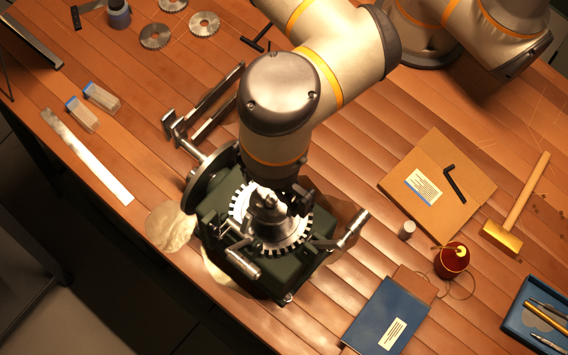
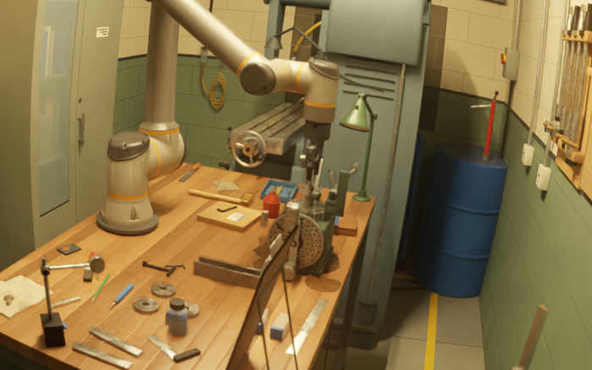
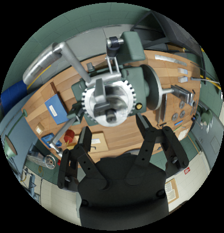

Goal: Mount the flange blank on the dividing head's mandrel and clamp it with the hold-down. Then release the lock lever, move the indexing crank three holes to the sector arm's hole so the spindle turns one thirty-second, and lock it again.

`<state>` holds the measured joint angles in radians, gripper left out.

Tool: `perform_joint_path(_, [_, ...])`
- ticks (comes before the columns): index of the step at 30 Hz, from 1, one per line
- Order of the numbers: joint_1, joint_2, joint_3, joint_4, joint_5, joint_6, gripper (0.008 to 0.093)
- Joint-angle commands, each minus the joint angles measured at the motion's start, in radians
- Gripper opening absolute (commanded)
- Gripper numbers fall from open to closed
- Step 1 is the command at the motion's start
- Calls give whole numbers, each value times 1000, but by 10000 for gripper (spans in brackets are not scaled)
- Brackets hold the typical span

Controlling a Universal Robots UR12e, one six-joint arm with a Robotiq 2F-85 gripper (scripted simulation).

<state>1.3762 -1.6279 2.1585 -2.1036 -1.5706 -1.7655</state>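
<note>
The flange blank (image 1: pixel 272 220) (image 3: pixel 109 100), a toothed silver disc, is partly hidden under my wrist in the side camera; it sits on the mandrel atop the green dividing head (image 1: pixel 261 238) (image 2: pixel 312 230), with the hold-down (image 3: pixel 101 95) lying across its face. My gripper (image 3: pixel 112 130) (image 2: pixel 309 172) hangs open and empty just above the blank. The indexing plate (image 1: pixel 208 176) (image 2: pixel 305 241) faces the bench's left end, and its crank (image 1: pixel 180 139) juts out from it. A lever with a knurled grip (image 1: pixel 350 229) sticks out on the right.
Behind the bench stands a milling machine (image 2: pixel 335 92) with a green lamp (image 2: pixel 358 119). Steel parallels (image 1: pixel 215 103) lie by the crank. A cardboard pad (image 1: pixel 438 192), red oil can (image 1: pixel 451 260), mallet (image 1: pixel 515 207) and blue notebook (image 1: pixel 385 315) lie right of the head. The bench's front edge runs close by.
</note>
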Motion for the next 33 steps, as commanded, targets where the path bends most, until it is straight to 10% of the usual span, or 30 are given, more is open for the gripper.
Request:
perform_joint_path(1, [0, -1, -2, 3, 0, 0, 860])
perform_joint_path(9, [0, -6, -8, 13, 0, 0, 855])
perform_joint_path(33, [0, -7, -8, 13, 0, 0, 480])
